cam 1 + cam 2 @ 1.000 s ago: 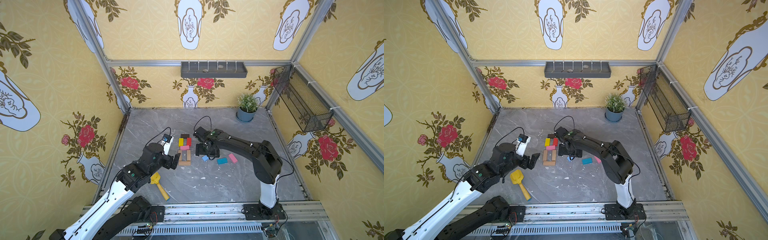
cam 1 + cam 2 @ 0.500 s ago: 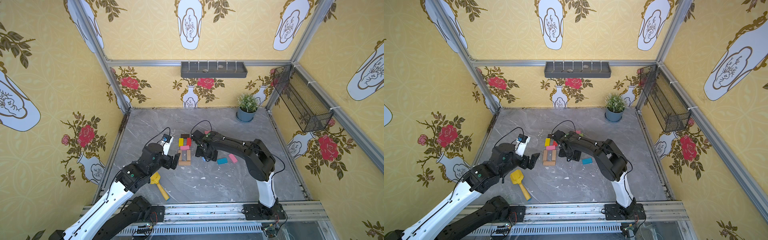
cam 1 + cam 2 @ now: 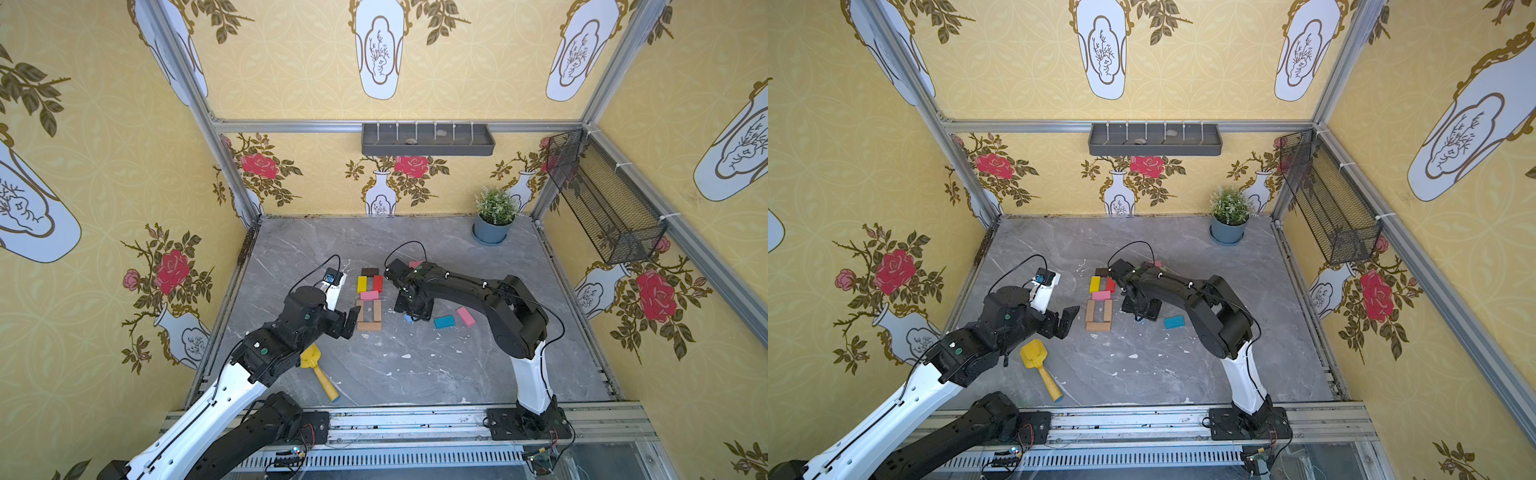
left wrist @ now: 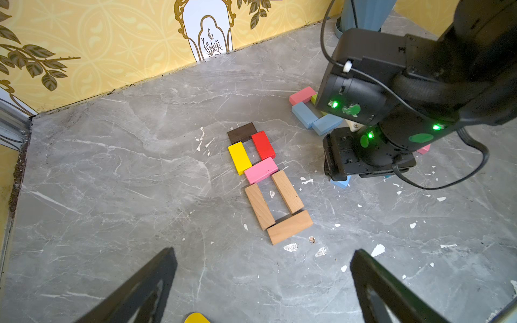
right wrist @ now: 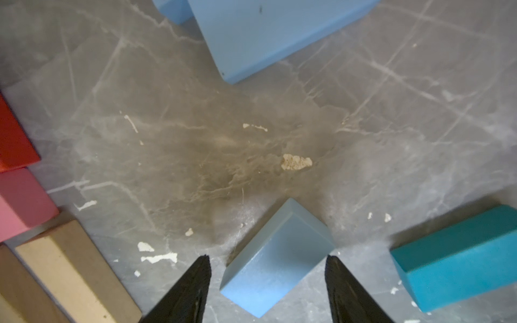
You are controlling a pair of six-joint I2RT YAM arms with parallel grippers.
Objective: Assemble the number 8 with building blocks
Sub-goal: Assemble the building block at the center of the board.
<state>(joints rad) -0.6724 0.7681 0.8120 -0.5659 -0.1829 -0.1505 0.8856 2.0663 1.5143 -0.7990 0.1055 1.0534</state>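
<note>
1. Nearest the base rail, a yellow plastic toy shovel (image 3: 1034,354) lies flat on the grey, marble-veined surface (image 3: 415,374), which is pocked with pale chips.
2. Just beyond it, the left claw (image 4: 263,253) hovers with its black, tapering fingers spread wide. Nothing is between them, and it sits near the figure's near end.
3. The building blocks already placed lie flat at mid-surface. Three matte plain-wood bricks (image 4: 289,227) make a squared U: one lies crosswise at the near end, and two run lengthwise with a gap between them.
4. A smooth painted pink crossbar brick (image 4: 260,170) bridges the far ends of those two. Past it, a yellow brick (image 4: 239,158) and a red brick (image 4: 263,145) run side by side with a narrow slot between them. A dark brown brick (image 4: 242,132) lies crosswise at the far end.
5. Beside the figure, the right claw (image 5: 267,259) points down, its fingers partly spread astride a skewed light blue brick (image 5: 279,251). A gap shows beside one finger, so the brick is not pinched.
6. A teal brick (image 3: 444,321) lies near that one, with a loose pink brick (image 3: 465,316) just beside it.
7. Farther off, under the right arm, lies a small cluster. It has a coral brick (image 4: 302,95) and two pale blue bricks (image 4: 303,114) meeting at an angle.
8. At the back corner stands a potted plant (image 3: 494,216) in a round blue-grey pot. A grey tray shelf (image 3: 428,139) hangs on the rear wall, and a black wire-mesh basket (image 3: 602,199) hangs on the side wall.
</note>
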